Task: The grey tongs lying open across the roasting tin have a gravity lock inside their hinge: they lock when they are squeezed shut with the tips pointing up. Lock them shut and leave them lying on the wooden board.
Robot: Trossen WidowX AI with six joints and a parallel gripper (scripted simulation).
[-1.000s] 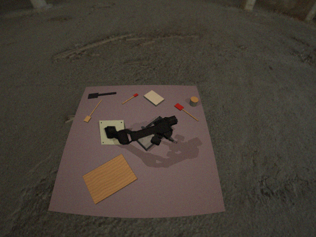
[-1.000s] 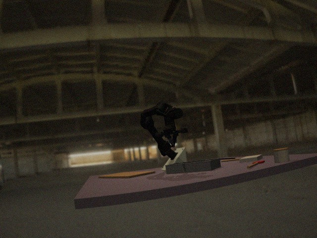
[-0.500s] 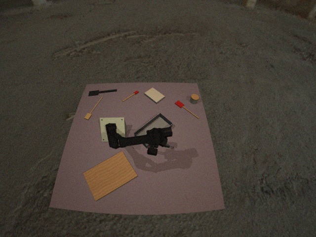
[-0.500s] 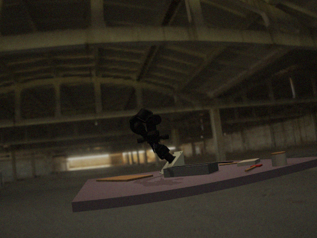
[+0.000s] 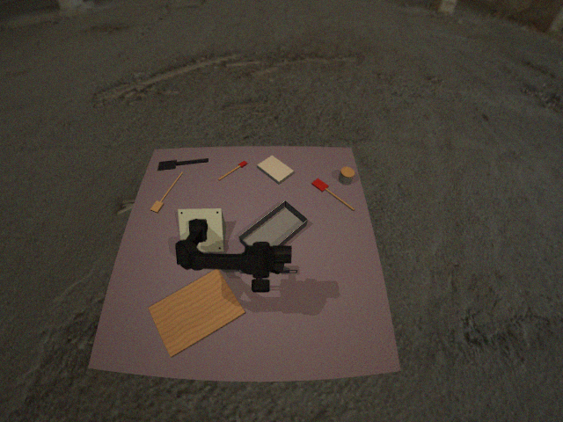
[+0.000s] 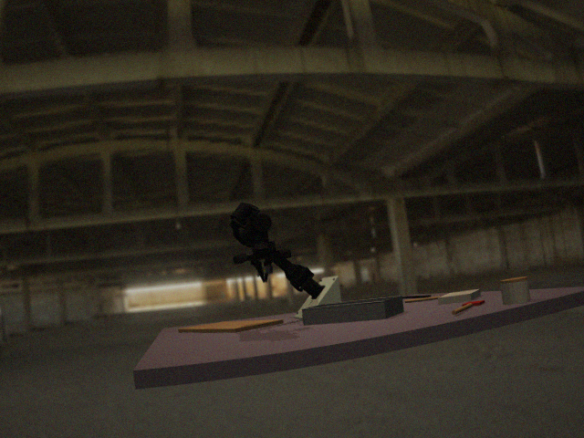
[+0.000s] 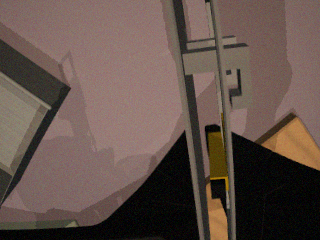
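The grey tongs (image 5: 292, 271) (image 7: 200, 61) are held in the air. Their two long arms run side by side up the wrist view with a narrow gap, a grey bracket across them and a yellow piece between them. My gripper (image 6: 265, 278) (image 7: 201, 137) is shut on the tongs, high above the table; its body hides the fingertips in the top view. Which way the tips point and whether the lock has caught cannot be told. The wooden board (image 5: 195, 313) (image 6: 231, 326) (image 7: 295, 137) lies flat with nothing on it. The roasting tin (image 5: 296, 212) (image 6: 353, 312) (image 7: 45, 77) stands beyond the gripper, without tongs across it.
The arm stands on a cream base plate (image 5: 215, 236) (image 6: 329, 296). Farther back are a cream block (image 5: 274, 169) (image 6: 460, 296), an orange-topped cylinder (image 5: 346, 176) (image 6: 515, 291), a red-headed spatula (image 5: 319, 185), a smaller red one (image 5: 243, 163), a black spatula (image 5: 167, 165) and a wooden one (image 5: 157, 207).
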